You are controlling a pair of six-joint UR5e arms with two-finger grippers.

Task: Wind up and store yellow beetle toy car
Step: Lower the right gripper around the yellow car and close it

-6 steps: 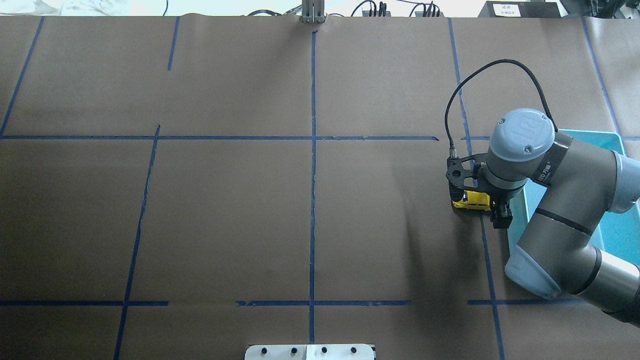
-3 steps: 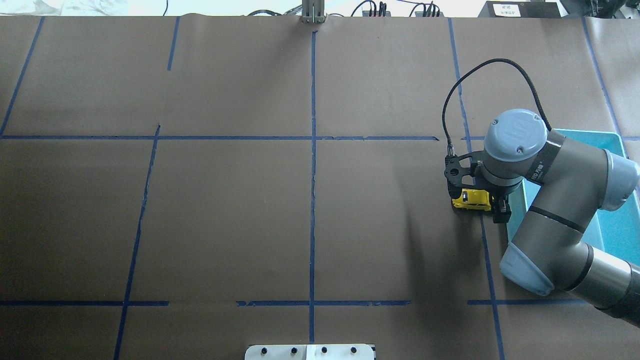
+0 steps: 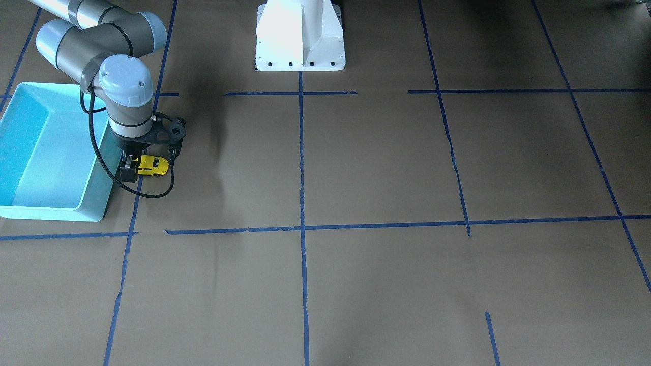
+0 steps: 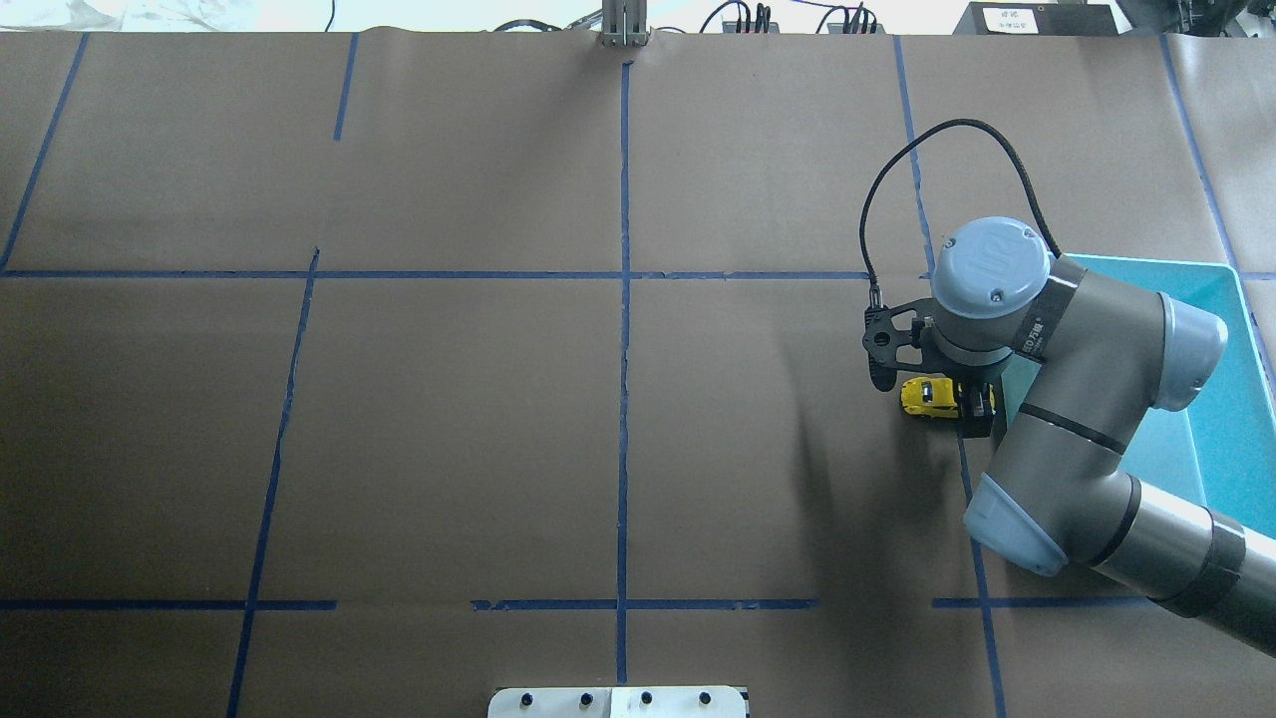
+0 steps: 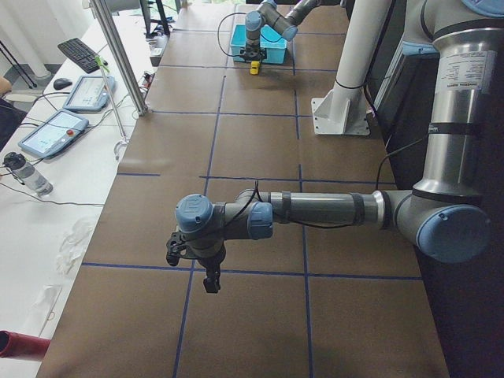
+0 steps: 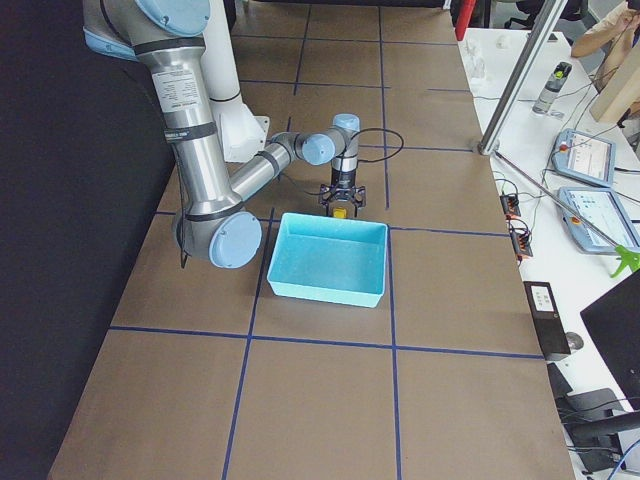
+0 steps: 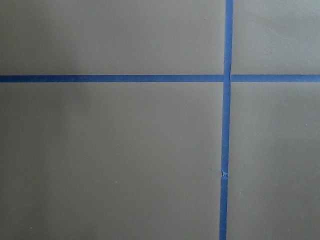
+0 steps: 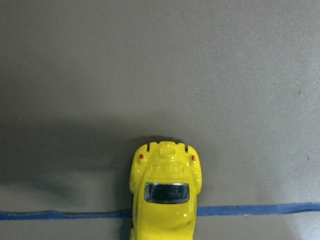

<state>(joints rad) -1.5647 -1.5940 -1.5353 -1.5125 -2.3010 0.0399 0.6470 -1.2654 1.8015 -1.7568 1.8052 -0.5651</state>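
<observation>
The yellow beetle toy car (image 4: 927, 396) stands on the brown table just left of the turquoise bin (image 4: 1231, 399). My right gripper (image 4: 972, 406) reaches down over the end of the car nearest the bin and is open; the wrist hides its fingers. The front-facing view shows the car (image 3: 154, 166) at the gripper (image 3: 133, 166), beside the bin (image 3: 30, 152). The right wrist view shows the car (image 8: 166, 200) from above on a blue tape line. My left gripper (image 5: 210, 279) hangs over bare table far from the car; I cannot tell whether it is open.
Blue tape lines divide the brown paper table into squares. The robot's white base (image 3: 300, 35) stands at the table's middle edge. A black cable (image 4: 897, 189) loops from the right wrist. The bin shows nothing inside.
My right wrist has moved slightly left and down. The gripper has shifted slightly left with it, the car still on the table.
</observation>
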